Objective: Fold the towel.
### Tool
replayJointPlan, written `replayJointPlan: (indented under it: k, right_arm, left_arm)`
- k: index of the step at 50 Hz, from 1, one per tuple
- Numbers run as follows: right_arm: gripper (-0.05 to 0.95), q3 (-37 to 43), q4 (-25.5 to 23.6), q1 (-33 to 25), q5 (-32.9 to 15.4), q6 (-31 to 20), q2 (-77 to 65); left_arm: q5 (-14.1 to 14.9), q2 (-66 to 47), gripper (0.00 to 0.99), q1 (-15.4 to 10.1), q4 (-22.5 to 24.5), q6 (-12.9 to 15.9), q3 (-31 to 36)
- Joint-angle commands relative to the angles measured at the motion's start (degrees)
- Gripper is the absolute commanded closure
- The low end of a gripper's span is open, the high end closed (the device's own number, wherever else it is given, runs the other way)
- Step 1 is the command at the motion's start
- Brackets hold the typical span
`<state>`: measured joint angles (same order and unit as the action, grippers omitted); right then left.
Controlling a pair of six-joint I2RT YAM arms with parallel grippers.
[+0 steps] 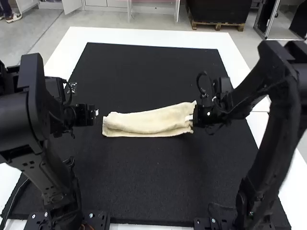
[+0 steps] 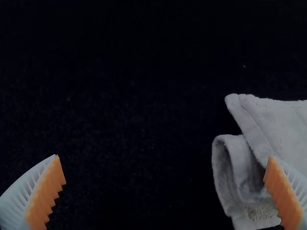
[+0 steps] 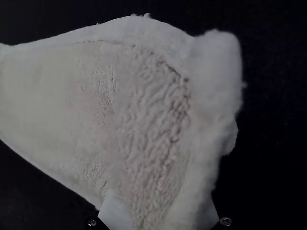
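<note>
A cream towel (image 1: 148,121) lies as a long folded strip across the middle of the black mat, its layers showing at the left end. At its right end is my right gripper (image 1: 191,118), shut on the towel's end. In the right wrist view the towel (image 3: 139,110) rises between the fingertips of that gripper (image 3: 160,215). Just off the towel's left end stands my left gripper (image 1: 96,113). From the left wrist, the gripper (image 2: 165,167) is open with bare mat between its fingers, and one finger overlaps the view of the towel's looped end (image 2: 230,167).
The black mat (image 1: 158,182) covers most of the white table (image 1: 67,45), reaching beyond the towel on the far and near sides. Both arms' links stand over the mat's left and right edges.
</note>
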<state>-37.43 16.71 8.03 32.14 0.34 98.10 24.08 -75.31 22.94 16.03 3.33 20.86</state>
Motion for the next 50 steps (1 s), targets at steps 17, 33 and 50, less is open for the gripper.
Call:
replayJointPlan:
  k: [17, 33, 50]
  right_arm:
    - [0.92, -5.99, -4.67, 5.24, 4.6, -0.43, -4.06]
    - [0.92, -9.06, -1.68, 14.2, 6.0, 3.79, -1.34]
    - [0.92, -16.1, 2.71, 23.08, 6.0, 7.04, 7.01]
  left_arm:
    - [0.62, 1.3, 0.026, 0.62, -0.56, -0.96, 1.64]
    - [-0.26, 1.22, 0.026, 0.53, -0.83, -1.05, 1.46]
    - [-0.34, 1.22, 0.026, 0.62, -0.83, -0.87, 1.37]
